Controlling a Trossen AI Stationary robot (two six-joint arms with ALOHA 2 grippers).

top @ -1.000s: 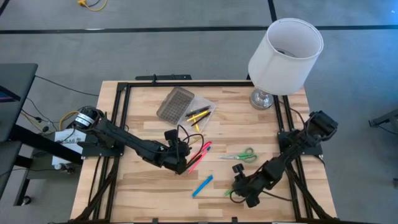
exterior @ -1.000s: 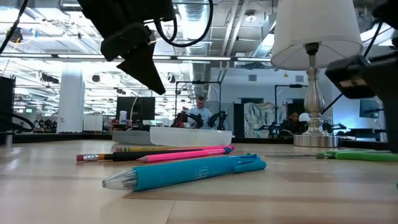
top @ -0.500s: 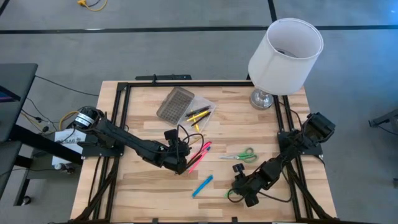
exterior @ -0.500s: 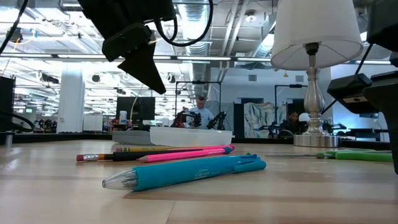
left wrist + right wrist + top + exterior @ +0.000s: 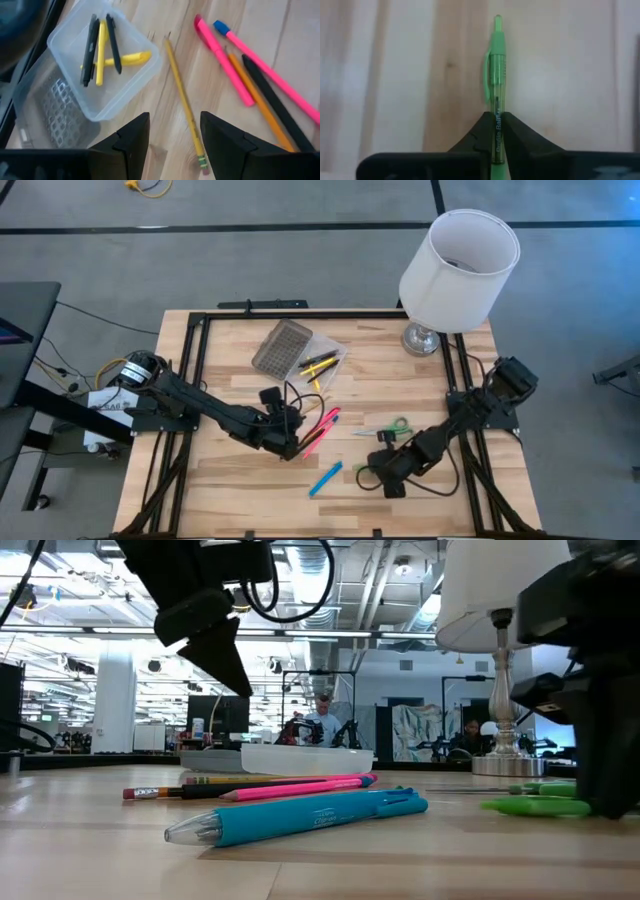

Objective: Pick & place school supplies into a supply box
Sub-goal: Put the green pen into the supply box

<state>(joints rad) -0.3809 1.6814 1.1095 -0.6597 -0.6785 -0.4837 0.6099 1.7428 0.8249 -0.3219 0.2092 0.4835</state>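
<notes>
A green marker (image 5: pixel 496 65) lies on the wooden table near its front right, and my right gripper (image 5: pixel 496 135) is shut on it. The clear supply box (image 5: pixel 322 363) holds yellow and dark pens, and its grey grid lid (image 5: pixel 282 347) lies beside it. My left gripper (image 5: pixel 172 145) hangs open above a yellow pencil (image 5: pixel 182 100), with pink pens (image 5: pixel 220 55) just beside it. The blue marker (image 5: pixel 325 478) and green-handled scissors (image 5: pixel 390 430) lie flat on the table between the two arms. My right gripper pinches the green marker's clear barrel (image 5: pixel 496 120) between its two fingers, one on each long side. The fingers come steeply from above. The clip end reaches out past them, and in the low view the marker (image 5: pixel 525 806) lies level on the table.
A lamp with a white shade (image 5: pixel 458 265) stands on the far right corner. A black frame (image 5: pixel 190 380) borders the table. Bare wood lies along the near edge and on the left side.
My right gripper has shifted toward the table's far side and sunk a little. It has rolled at the wrist and shut on the green marker. The marker now shows at the right of the low view.
</notes>
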